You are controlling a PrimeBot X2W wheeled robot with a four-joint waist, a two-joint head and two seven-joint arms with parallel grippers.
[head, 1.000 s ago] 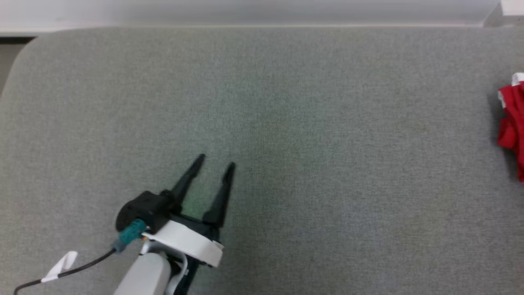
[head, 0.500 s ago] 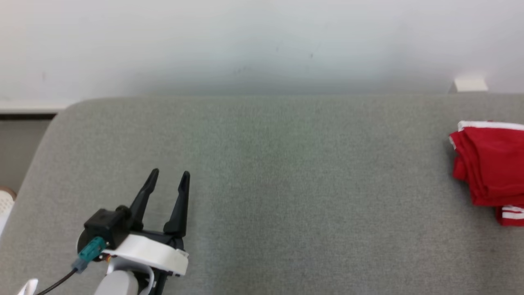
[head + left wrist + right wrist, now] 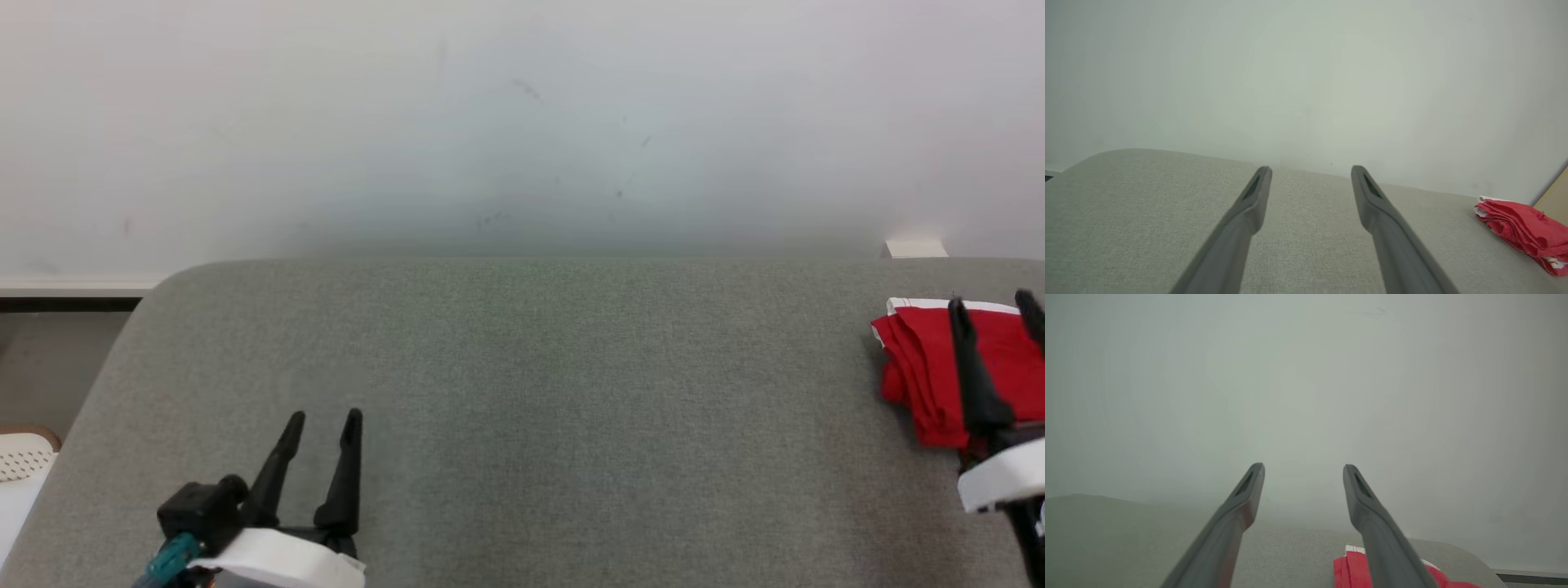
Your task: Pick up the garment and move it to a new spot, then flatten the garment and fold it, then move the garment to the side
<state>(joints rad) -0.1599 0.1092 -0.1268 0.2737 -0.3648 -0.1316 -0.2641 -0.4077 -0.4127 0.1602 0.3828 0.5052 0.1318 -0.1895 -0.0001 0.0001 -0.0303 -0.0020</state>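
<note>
The garment (image 3: 927, 367) is a red cloth with white trim, folded into a small stack at the right end of the grey cushioned surface (image 3: 571, 408). It also shows in the left wrist view as the garment (image 3: 1523, 228) at far right, and as the garment (image 3: 1349, 571) in the right wrist view, under one finger. My right gripper (image 3: 992, 306) hangs open over the stack, nothing between its fingers. My left gripper (image 3: 322, 420) stands open at the lower left, far from the cloth and holding nothing.
A pale wall (image 3: 522, 122) rises behind the surface. A small white block (image 3: 916, 247) sits at the back right edge. Off the left end, a white perforated object (image 3: 20, 457) shows below the rounded corner.
The head camera has tilted up, bringing the wall and more of the garment into view. My right gripper has come into the picture over the red stack. Both grippers stay open.
</note>
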